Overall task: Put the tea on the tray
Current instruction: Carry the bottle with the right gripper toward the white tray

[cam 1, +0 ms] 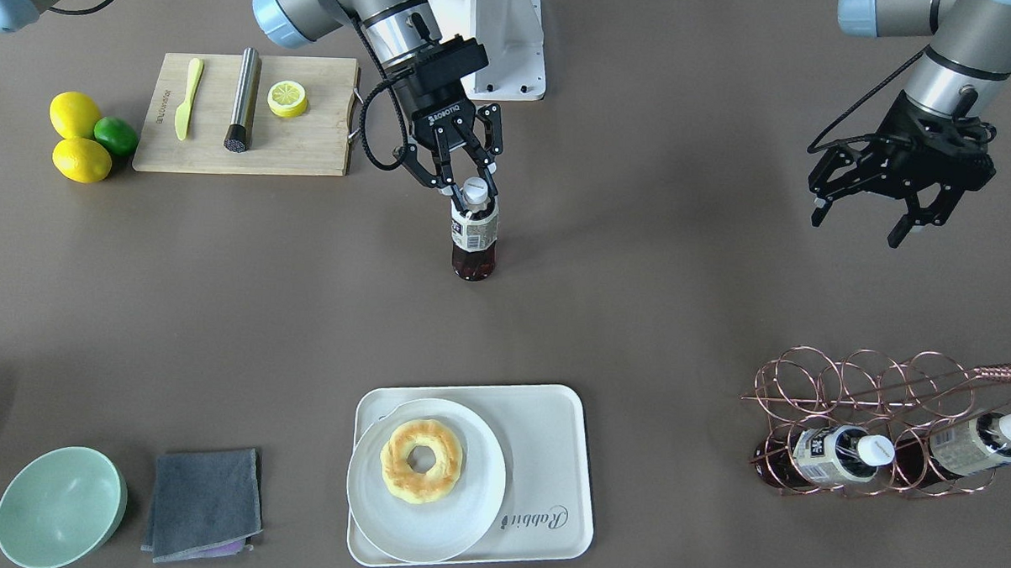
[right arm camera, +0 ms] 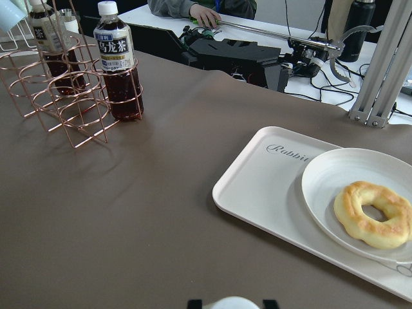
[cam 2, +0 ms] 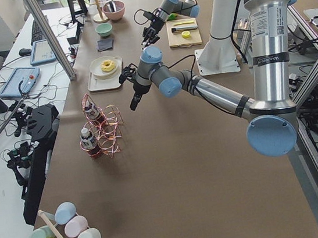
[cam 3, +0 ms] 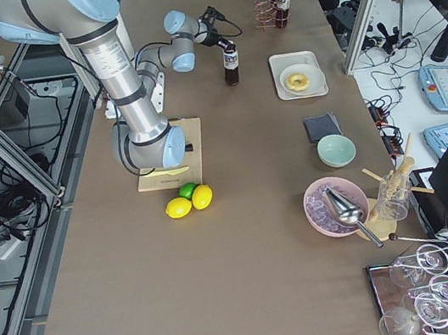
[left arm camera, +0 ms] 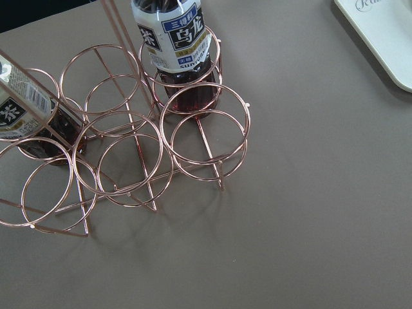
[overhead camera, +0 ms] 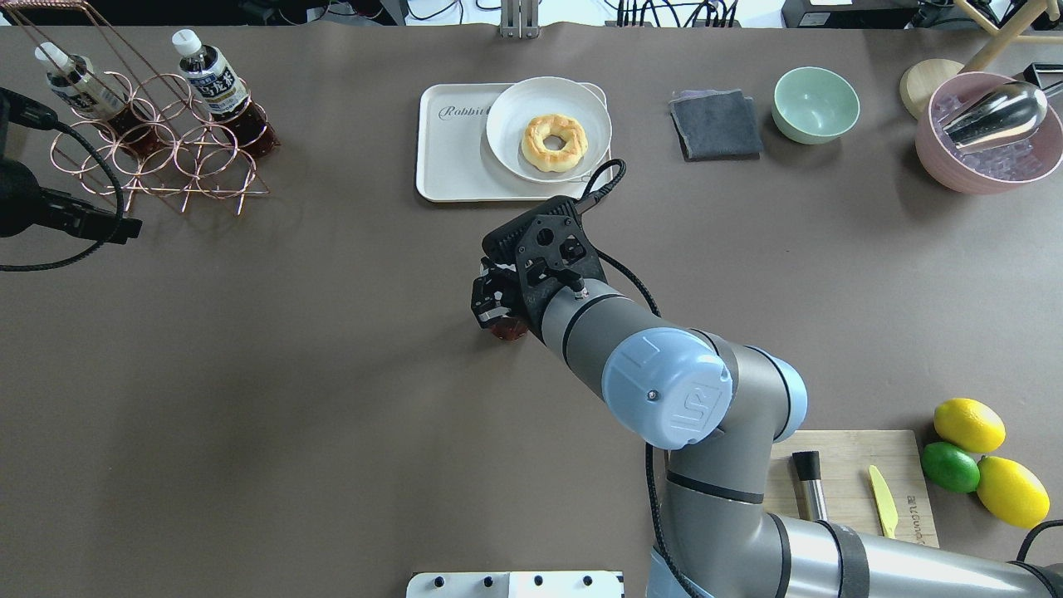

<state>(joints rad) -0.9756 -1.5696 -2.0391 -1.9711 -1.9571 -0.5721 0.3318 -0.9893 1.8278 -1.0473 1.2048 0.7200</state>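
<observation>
At the far left corner of the worktop (overhead camera: 249, 374) stands a copper wire rack (overhead camera: 158, 158). It holds a second bottle (overhead camera: 217, 83) and a third bottle (overhead camera: 79, 83), both upright in its rings. Near the left edge hangs the left pincer (cam 1: 856, 229), above the worktop. Its fingers are spread wide and there is nothing between them.

At the middle of the far edge lies the tray (overhead camera: 453, 158), cream-white with the word "Rabbit" on it. A round white plate (overhead camera: 511, 141) covers the right half of the tray, and a doughnut (overhead camera: 554, 143) lies on the plate. The left half of the tray is bare.

The tea (cam 1: 474, 232) stands upright in the middle of the worktop, well apart from the tray and not on it. The right pincer (cam 1: 473, 192) comes from the near right side and pinches the tea at the neck, one finger on each side of the white cap.

Further right along the far edge lie a folded grey cloth (overhead camera: 716, 124) and a pale green bowl (overhead camera: 815, 104). At the near right corner is a wooden cutting board (overhead camera: 847, 498), and just beside it lie two lemons (overhead camera: 969, 424) and a lime (overhead camera: 950, 466), touching each other.
</observation>
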